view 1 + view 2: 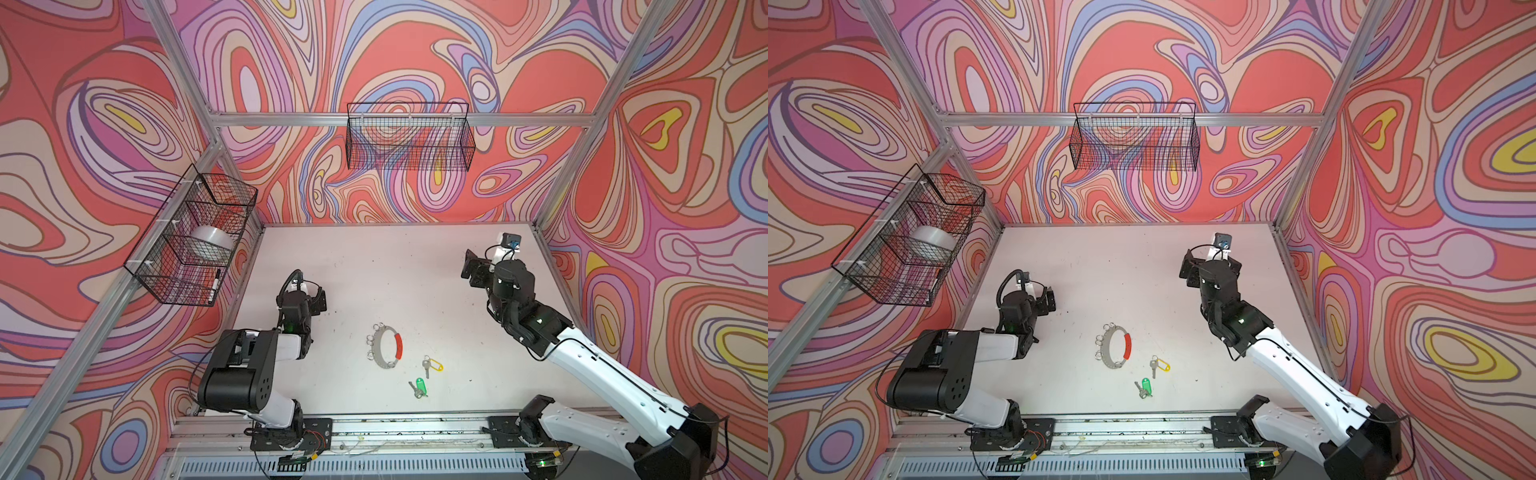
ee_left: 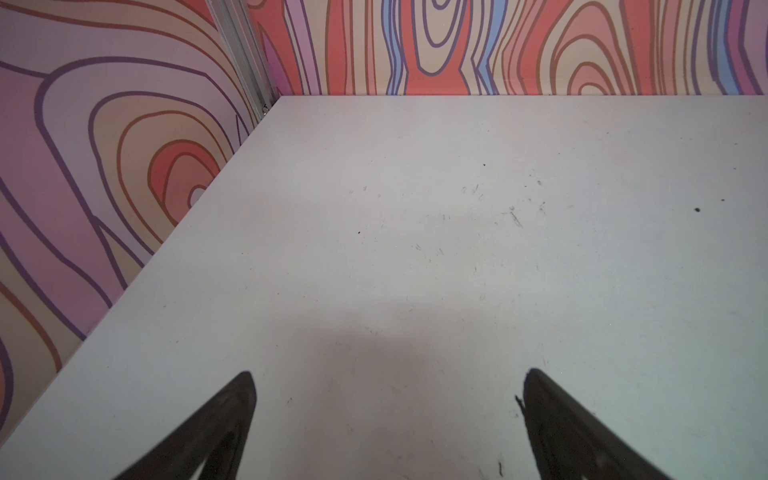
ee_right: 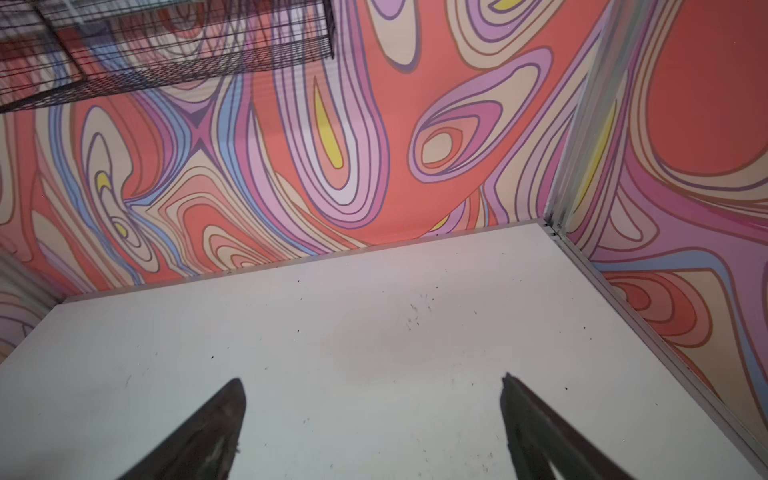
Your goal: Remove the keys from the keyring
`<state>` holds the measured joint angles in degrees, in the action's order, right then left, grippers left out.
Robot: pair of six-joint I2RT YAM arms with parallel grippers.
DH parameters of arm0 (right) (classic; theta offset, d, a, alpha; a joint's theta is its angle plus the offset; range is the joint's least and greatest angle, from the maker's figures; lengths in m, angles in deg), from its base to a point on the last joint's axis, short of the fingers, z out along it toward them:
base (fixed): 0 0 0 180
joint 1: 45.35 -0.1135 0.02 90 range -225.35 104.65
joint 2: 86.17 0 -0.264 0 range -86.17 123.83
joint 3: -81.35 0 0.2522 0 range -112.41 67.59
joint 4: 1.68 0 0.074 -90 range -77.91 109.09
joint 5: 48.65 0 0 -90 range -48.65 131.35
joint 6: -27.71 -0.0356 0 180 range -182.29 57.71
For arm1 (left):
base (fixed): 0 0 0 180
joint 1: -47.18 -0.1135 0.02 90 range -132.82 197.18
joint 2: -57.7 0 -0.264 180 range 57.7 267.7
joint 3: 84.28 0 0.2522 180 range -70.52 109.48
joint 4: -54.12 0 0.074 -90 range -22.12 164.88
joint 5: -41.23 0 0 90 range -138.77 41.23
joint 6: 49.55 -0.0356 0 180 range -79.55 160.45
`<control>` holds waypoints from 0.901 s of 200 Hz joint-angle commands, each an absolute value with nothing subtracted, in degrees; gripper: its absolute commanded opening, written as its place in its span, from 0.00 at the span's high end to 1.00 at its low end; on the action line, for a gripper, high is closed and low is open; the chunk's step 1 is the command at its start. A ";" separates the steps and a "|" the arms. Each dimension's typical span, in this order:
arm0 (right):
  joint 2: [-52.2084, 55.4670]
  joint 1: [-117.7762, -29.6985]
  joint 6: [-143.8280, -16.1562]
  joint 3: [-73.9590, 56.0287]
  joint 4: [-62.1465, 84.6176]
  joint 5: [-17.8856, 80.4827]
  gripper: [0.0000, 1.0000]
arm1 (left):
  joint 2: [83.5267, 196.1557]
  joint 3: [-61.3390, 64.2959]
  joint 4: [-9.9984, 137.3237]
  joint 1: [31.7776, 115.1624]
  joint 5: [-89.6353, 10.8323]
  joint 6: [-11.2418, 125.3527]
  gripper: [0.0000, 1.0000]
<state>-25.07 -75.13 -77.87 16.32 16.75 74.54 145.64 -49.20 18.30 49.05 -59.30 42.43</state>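
Teeth of the green-tagged key (image 1: 417,387) and yellow-tagged key (image 1: 427,365) are too small to tell; the wire basket (image 3: 199,62) is cut off by the picture's edge.

No text, label, brand, number or sign can be read anywhere. The green key tag (image 1: 420,385) and the yellow key tag (image 1: 436,366) are too small to show any writing.

The left arm (image 1: 286,347) and right arm (image 1: 590,365) pair glossy white shells with boxy black joint housings. Black cables (image 1: 284,282) loop alongside, and a green light (image 1: 288,328) glows on each. The left tool (image 2: 390,371) and right tool (image 3: 372,377) have dark, tapered fingers (image 2: 216,428).
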 commanded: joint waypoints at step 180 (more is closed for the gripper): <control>12.47 -46.38 -64.92 41.40 -45.19 52.28 0.02 | 146.30 -49.43 15.76 49.11 -60.02 42.66 0.00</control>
